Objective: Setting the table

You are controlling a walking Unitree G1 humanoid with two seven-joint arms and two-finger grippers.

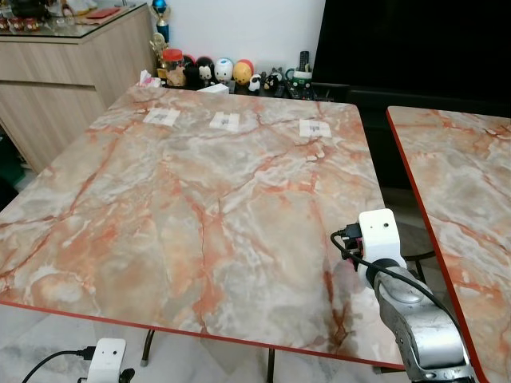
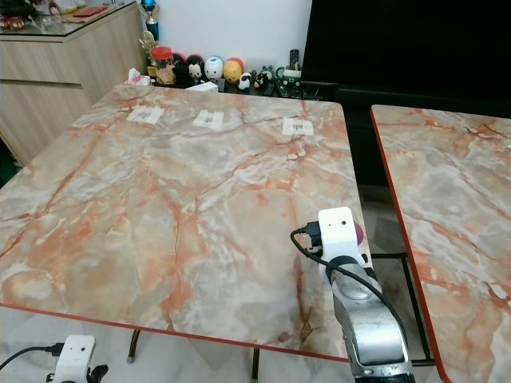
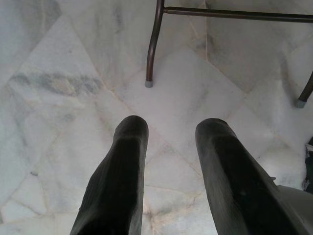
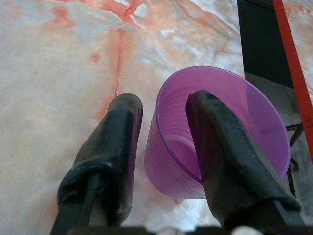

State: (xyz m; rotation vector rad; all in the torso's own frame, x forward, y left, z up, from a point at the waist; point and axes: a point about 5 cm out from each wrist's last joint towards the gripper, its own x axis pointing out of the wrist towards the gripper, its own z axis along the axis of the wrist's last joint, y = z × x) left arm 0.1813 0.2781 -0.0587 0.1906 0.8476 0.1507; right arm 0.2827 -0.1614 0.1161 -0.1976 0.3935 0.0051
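My right claw (image 4: pixel 164 142): open around the wall of the purple cup (image 4: pixel 220 132), one finger (image 4: pixel 220 147) over the mouth and the other clear of the outer wall; no grip yet.
Purple cup: standing on the near right part of the marble tabletop (image 1: pixel 200 199), close to its right edge.
My left claw (image 3: pixel 171 147): fingers apart and holding nothing, hanging low over the white floor (image 3: pixel 63 73) near a table leg (image 3: pixel 152 46), idle.
Paper markers (image 1: pixel 226 121): three small white patches in a row along the far side of the tabletop, probably place marks.
Step in hand: placing the open fingers about the cup's rim; the markers are well apart from it.
Second tabletop (image 1: pixel 463 183): beside me on the right, across a gap.
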